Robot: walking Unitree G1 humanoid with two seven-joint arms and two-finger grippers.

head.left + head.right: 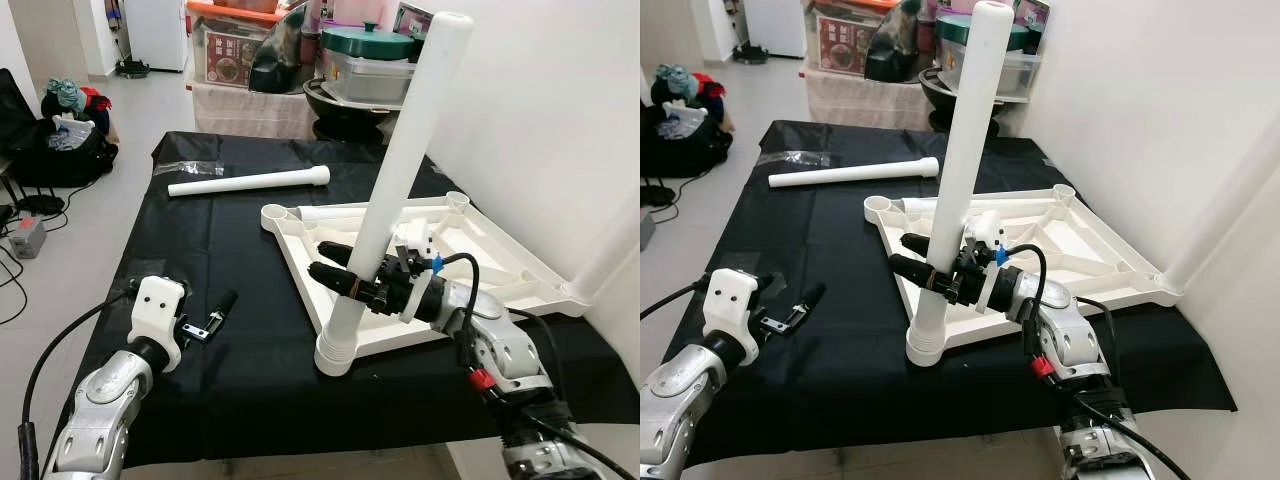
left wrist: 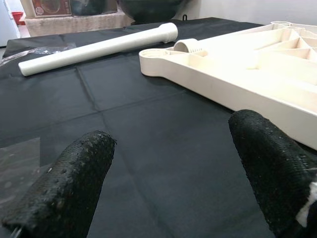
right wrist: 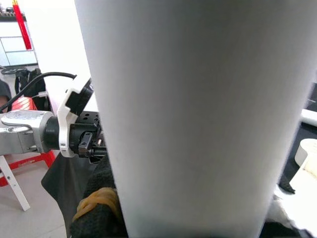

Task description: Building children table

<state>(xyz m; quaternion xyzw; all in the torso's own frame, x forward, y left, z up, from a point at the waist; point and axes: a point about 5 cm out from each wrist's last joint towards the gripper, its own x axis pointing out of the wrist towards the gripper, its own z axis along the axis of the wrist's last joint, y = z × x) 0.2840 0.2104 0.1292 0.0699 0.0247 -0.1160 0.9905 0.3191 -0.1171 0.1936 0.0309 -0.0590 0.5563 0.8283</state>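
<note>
1. The right wrist view shows the upright leg close up, with the left arm beyond it; the left wrist view shows the left claw released above the black cloth.
2. The right claw grasps the upright leg, which is seated in the near corner of the overturned tabletop on the table.
3. A spare leg lies apart on the cloth; bags sit on the floor.
4. A lidded green pot stands behind.

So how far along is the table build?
One leg stands in the near corner socket of the upturned tabletop, tilted, with the right gripper shut on it. Another leg lies loose on the black cloth. The left gripper is open and idle. The right corner socket also holds a leg; the other two remain unfilled.
</note>
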